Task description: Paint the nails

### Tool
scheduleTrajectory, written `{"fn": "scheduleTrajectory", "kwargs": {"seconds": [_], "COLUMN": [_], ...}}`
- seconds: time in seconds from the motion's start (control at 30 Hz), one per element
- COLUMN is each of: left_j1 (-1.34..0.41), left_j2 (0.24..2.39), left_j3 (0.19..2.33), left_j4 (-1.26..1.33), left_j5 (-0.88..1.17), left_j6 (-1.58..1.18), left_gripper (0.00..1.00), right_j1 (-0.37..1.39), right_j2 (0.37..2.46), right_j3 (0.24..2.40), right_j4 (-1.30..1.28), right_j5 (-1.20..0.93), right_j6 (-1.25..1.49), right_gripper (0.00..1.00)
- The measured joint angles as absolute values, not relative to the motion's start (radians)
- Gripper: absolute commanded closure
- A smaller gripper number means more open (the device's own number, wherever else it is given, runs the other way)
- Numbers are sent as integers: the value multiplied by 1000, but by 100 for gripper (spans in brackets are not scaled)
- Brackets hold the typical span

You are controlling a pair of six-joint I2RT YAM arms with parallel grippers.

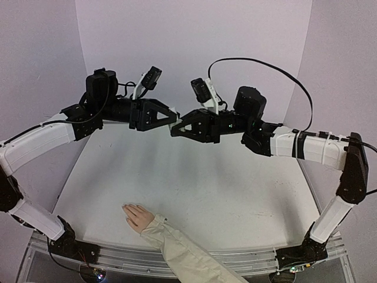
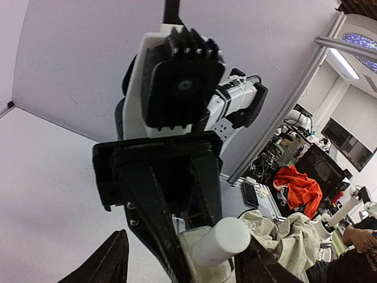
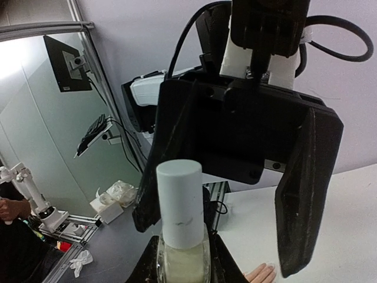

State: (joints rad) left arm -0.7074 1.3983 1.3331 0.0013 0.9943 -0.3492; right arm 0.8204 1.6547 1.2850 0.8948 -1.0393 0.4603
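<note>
The pale pink hand (image 1: 138, 216) lies flat near the table's front edge, its cream sleeve (image 1: 182, 253) trailing to the right. The nails (image 1: 126, 207) are tiny at its fingertips; some show low in the right wrist view as nails (image 3: 265, 267). Both grippers meet in mid-air high above the table. My right gripper (image 1: 179, 129) (image 3: 182, 268) is shut on a small glass polish bottle (image 3: 181, 262) with a white cylindrical cap (image 3: 179, 203). My left gripper (image 1: 168, 118) (image 2: 184, 239) is open, its jaws standing wide on either side of the cap (image 2: 221, 242).
The white table (image 1: 235, 183) has white walls at the back and both sides. A metal rail (image 1: 247, 256) with the arm bases runs along the front edge. The sleeve crosses that rail at the front middle.
</note>
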Motion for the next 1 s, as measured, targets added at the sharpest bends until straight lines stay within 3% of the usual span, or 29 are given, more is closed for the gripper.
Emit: {"fn": "scheduleTrajectory", "kwargs": {"seconds": [0.23, 0.47, 0.6, 0.7, 0.77, 0.9, 1.0], "left_j1": [-708, -708, -709, -708, -704, -691, -694], "left_j2": [1402, 1413, 1427, 1431, 1431, 1431, 1442], "left_j3": [1356, 1369, 1369, 1368, 1368, 1369, 1373], "left_j4": [13, 27, 27, 28, 27, -1, -28], "left_j5": [1052, 1064, 1064, 1047, 1020, 865, 669], "left_j6": [-360, -371, -371, -362, -350, -323, -301], "left_gripper": [46, 67, 86, 92, 100, 100, 100], "right_j1": [820, 820, 819, 818, 818, 823, 878], "right_j2": [1713, 1721, 1721, 1721, 1718, 1686, 1662], "right_j3": [1294, 1294, 1294, 1293, 1293, 1293, 1287], "right_j4": [960, 970, 970, 965, 943, 812, 719], "right_j5": [-1093, -1103, -1095, -1068, -1016, -780, -407], "right_j6": [522, 533, 532, 522, 487, 370, 279], "right_gripper": [100, 100, 100, 100, 100, 100, 100]}}
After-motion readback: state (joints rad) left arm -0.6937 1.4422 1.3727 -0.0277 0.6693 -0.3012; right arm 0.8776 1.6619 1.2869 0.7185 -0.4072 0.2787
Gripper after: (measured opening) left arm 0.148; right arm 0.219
